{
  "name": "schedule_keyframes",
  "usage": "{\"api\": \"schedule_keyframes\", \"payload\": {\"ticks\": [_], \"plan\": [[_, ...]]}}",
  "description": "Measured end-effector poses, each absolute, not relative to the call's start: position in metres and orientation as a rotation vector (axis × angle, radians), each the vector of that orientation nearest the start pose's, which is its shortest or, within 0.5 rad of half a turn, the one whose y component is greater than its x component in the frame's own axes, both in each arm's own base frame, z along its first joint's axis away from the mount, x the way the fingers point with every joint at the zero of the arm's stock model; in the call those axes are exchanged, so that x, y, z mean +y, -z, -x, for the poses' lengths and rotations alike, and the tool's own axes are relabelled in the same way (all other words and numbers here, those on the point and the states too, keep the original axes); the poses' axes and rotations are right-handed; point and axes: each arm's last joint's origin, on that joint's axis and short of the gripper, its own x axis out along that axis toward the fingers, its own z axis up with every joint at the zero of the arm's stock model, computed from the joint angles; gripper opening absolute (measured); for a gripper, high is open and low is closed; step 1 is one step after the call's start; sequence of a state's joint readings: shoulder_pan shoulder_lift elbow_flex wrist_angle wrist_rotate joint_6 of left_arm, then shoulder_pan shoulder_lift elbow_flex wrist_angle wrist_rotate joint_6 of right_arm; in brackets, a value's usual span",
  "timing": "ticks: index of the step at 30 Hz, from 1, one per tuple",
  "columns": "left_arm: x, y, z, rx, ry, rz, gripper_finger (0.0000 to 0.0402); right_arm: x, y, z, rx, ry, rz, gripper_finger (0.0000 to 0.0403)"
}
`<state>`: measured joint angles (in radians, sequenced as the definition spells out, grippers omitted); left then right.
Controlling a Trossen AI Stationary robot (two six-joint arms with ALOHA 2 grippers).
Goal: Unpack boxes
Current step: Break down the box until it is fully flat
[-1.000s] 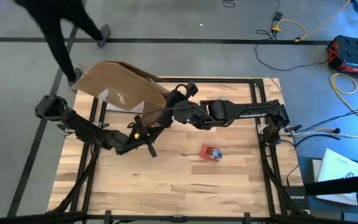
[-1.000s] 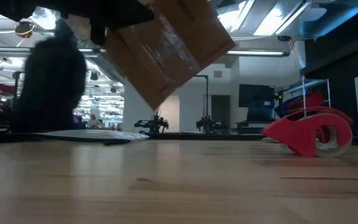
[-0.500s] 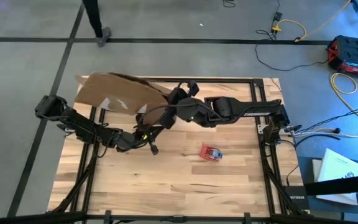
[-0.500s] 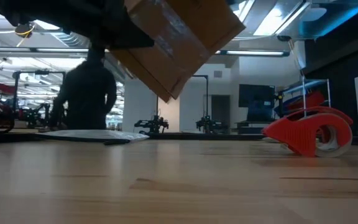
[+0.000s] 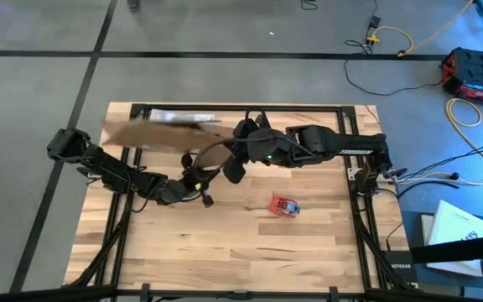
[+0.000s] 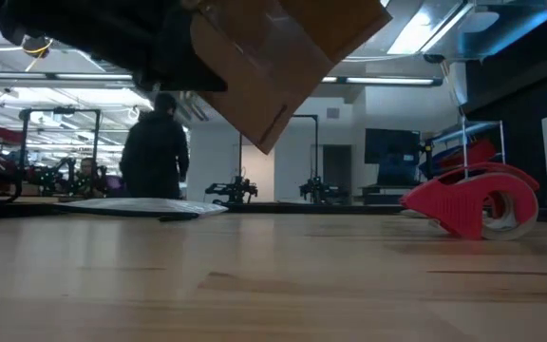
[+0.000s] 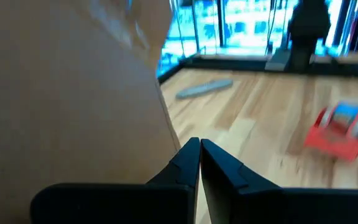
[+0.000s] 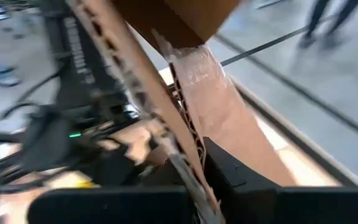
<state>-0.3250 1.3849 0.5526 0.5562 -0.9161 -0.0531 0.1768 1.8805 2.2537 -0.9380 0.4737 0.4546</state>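
Observation:
The brown cardboard box hangs over the table's far left part and shows almost edge-on from above. In the low view the box is high above the tabletop. My right gripper is shut on its near-right end. My left gripper is just below and to the near side, its fingers shut with nothing between them. The box's broad face stands right beside them. My right gripper pinches a cardboard flap by its corrugated edge between its two fingers, next to a flap with clear tape. The fingers come from the table's right, slanting down. The box is lifted clear and tilted. I cannot tell whether my left gripper touches the box's face.
A red tape dispenser sits on the wood right of centre, also seen in the low view. A clear silvery plastic bag lies flat near the table's far edge. A person stands in the room beyond.
My right gripper has risen and rolled with the box. The box has swung in from beyond the table's far-left corner and tipped from showing its broad face to nearly edge-on. My left gripper has tipped downward. The person has walked away from the table.

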Motion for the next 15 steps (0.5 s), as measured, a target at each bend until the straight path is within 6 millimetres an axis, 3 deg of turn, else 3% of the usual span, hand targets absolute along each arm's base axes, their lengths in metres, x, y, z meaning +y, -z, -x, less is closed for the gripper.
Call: {"api": "schedule_keyframes", "payload": {"ticks": [6,15], "plan": [[-0.061,-0.186,-0.252,0.312,-0.606,-0.123,0.0000,0.063,-0.450,-0.375,0.550,0.292,-0.345,0.0000],[-0.061,-0.185,-0.251,0.323,-0.610,-0.124,0.0000,0.071,-0.443,-0.371,0.639,0.252,-0.415,0.0000]]}}
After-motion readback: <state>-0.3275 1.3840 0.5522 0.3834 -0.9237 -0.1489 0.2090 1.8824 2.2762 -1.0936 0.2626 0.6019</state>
